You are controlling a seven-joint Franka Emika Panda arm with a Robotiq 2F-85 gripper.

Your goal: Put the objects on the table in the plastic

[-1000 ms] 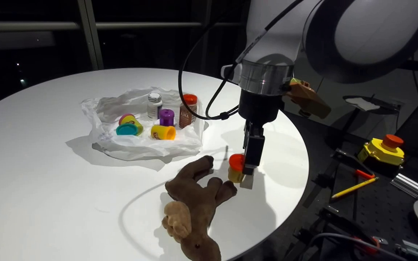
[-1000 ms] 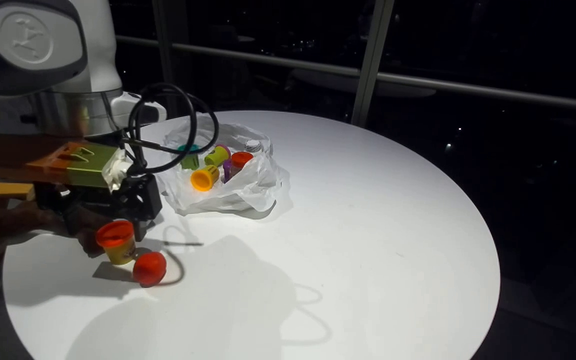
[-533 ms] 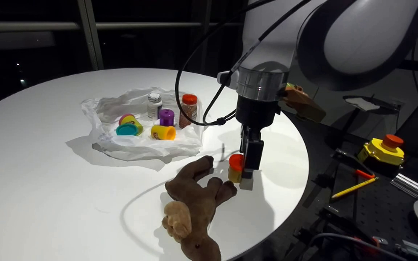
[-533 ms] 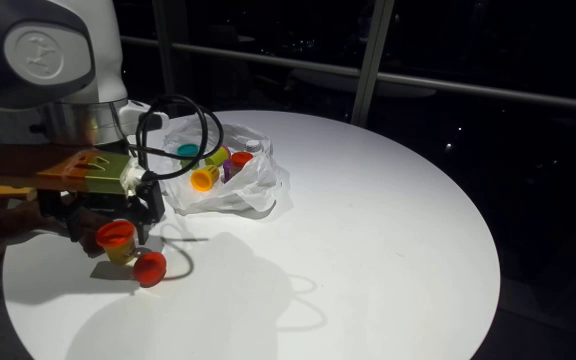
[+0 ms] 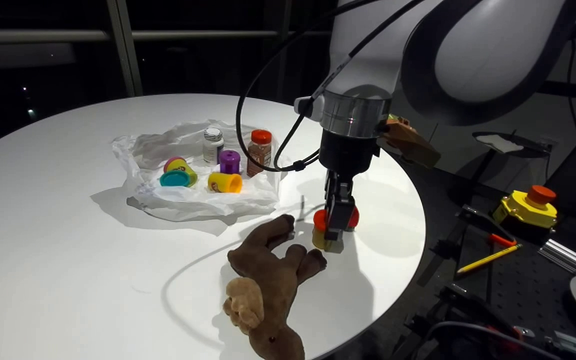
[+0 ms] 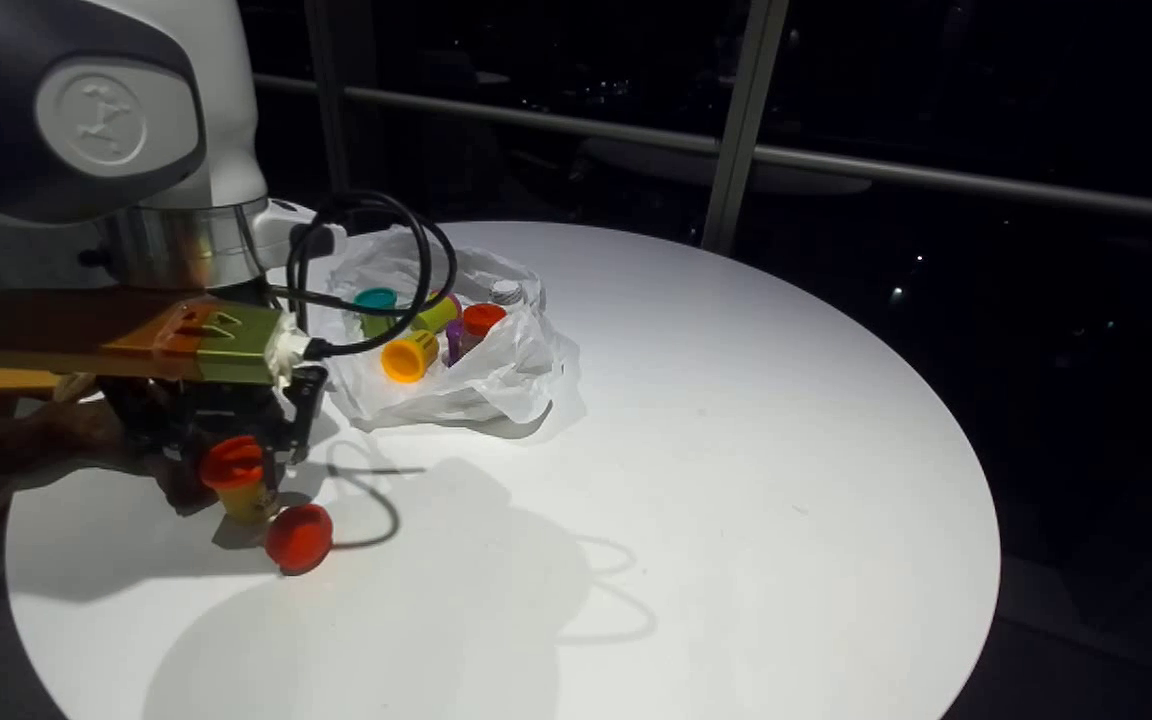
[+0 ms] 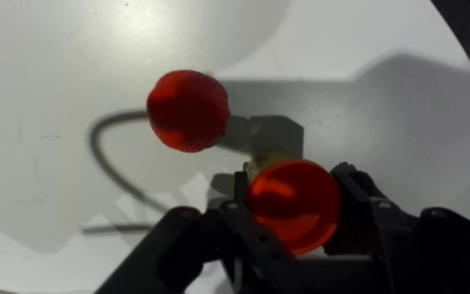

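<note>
A yellow tub with a red lid [image 7: 296,204] stands between the fingers of my gripper [image 7: 291,175], which looks shut on it near the lid. Whether its base touches the table cannot be told. A rough red ball [image 6: 299,540] lies close by on the table, partly behind the gripper [image 5: 335,234] in an exterior view. The brown plush moose [image 5: 268,280] lies on its side near the tub, its legs towards it. Farther back, the white plastic bag [image 5: 188,210] is spread open. Inside are a purple tub [image 5: 230,162], a yellow tub [image 5: 224,183] and several other containers.
A white bottle [image 5: 213,146] and a red-capped jar [image 5: 259,155] stand upright in the bag. Black cables [image 6: 376,345] loop off my wrist towards it. The round table's edge [image 5: 420,235] runs near the gripper, with a yellow box [image 5: 525,210] with red button beyond.
My gripper has come down over the tub, and its fingers have drawn together around it. The tub has shifted and tilted slightly; more of the red ball shows behind the gripper.
</note>
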